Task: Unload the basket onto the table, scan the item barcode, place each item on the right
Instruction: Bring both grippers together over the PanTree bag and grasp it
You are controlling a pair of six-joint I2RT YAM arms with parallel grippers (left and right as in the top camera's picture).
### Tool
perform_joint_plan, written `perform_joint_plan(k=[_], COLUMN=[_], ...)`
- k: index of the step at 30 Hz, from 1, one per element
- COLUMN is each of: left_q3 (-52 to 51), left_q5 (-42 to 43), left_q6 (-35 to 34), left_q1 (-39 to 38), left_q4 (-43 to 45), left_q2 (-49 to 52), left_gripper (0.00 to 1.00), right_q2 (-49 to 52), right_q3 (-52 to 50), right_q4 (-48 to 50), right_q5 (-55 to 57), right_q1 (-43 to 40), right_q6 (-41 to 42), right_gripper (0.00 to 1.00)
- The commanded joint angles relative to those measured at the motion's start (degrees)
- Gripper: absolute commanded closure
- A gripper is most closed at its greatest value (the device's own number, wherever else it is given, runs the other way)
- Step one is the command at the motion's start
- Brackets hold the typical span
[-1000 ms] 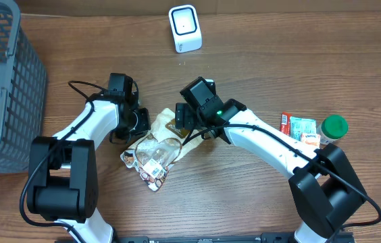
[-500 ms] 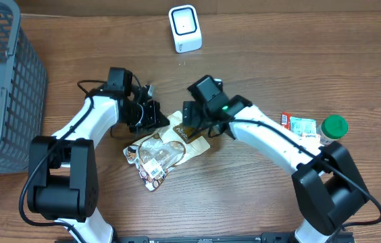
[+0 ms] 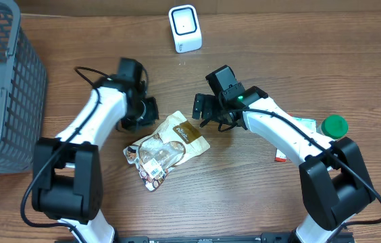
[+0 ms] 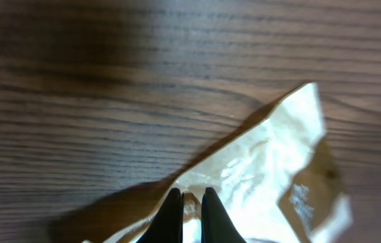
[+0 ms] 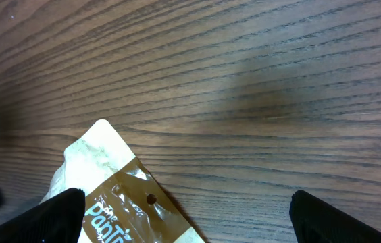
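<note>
- While the snack pouch lies flat on the wooden table a little left of centre in the overhead view, the two arms reach in over its upper end, one from each side.
- The left gripper has its fingers pressed together with barely a slit between them. In the left wrist view the tips sit over the pouch's pale, crinkled edge at the bottom of the frame. I cannot tell whether they pinch it.
- The right gripper stands wide and holds nothing, with one dark fingertip in each lower corner of the right wrist view. The pouch's brown-labelled corner shows at lower left between them.
- The white scanner stands at top centre, well apart from the pouch.
- A grey mesh basket fills the upper left.
- A green-capped bottle stands near the right edge, with small packets beside it, partly hidden by the right arm.
</note>
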Motion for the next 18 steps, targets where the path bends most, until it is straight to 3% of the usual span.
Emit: perform_joint_plan(k=[1,8,12,18], left_q3=[-3.3,-3.8,-3.8,-2.7], left_q5=[-6.4,-6.0,-1.7,-0.6], left_q6=[-4.0,-7.4,-7.5,-7.5], left_q1=[-3.6,-9.3,-12.3,-13.4], left_q4=[2.7,4.7,5.8,4.2], left_q2=[0.2,0.4,0.4,0.3], left_gripper=[0.96,0.96,0.96,0.96], right_q2=[0.3,0.3,0.3,0.3], right_q3=[-0.3,-0.3,-0.3,-0.3], right_q4=[0.1,0.0,-0.1,-1.2], right_q5=[-0.5,-0.5,-0.5,-0.4], right_q1=[0.0,0.0,-0.1,-0.9], right_q6=[0.0,0.0,0.0,0.0], right_gripper=[0.02,0.03,0.04,0.04])
